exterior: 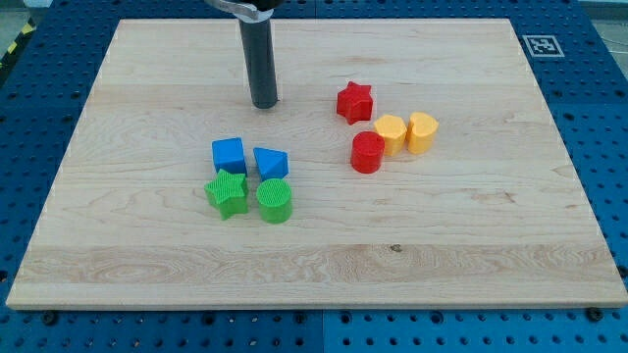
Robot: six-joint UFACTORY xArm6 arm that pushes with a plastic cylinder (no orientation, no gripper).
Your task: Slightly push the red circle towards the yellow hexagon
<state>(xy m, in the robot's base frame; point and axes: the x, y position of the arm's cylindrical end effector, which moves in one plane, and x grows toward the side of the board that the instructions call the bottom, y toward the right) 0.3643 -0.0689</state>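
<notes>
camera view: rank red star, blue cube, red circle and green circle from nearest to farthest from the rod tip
Measured from my tip, near the view's top:
1. blue cube, below the tip, slightly to the view's left; red star, to the view's right. These two are too close to call.
2. green circle, almost straight below; red circle, lower right, touching the yellow hexagon. Also too close to call.

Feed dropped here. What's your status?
My tip up-left of the blocks, touching none. Red circle already against yellow hexagon. Red star lies above the circle in view.

Red circle (368,152) touching yellow hexagon (391,132), at its lower left.
</notes>
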